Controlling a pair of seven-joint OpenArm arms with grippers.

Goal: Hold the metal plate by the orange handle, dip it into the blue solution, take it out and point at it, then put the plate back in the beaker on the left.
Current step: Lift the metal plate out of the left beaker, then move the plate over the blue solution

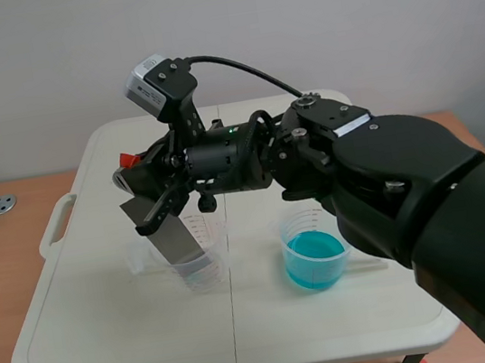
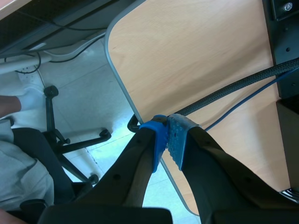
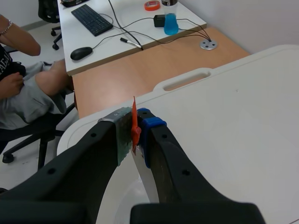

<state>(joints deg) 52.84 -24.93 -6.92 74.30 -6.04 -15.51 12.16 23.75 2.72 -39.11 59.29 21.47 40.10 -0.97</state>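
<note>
**A:** What worried you most at that point?

**B:** The grip. The right hand [image 3: 135, 128] was clamped on the thin orange handle [image 3: 135, 125] alone. The metal plate [image 1: 174, 237] hung from it at a slant, with its lower end inside the left beaker [image 1: 205, 265]. I judged that a sideways move before the plate cleared the rim would catch the wall and tip the beaker over on the desk [image 1: 111, 338].

**A:** And the other beaker?

**B:** The beaker of blue solution [image 1: 313, 258] stood close beside the bulk of the right arm [image 1: 388, 178]. A low sweep of the forearm could have knocked it and spilled the liquid. A slanted plate might also have struck its rim instead of going in.

**A:** How was the arm set?

**B:** It came in from the right and reached past the middle, with the wrist roughly level. The fingers [image 3: 100, 144] pinched the handle from either side, and the plate pointed down beneath them.

**A:** The left hand?

**B:** The left hand [image 2: 167, 135] was closed on nothing, with its pads [image 2: 176, 140] touching. It was held away from the desk, over a wooden surface [image 2: 196, 60] and the floor [image 2: 84, 102], and did not show in the scene view.
</note>
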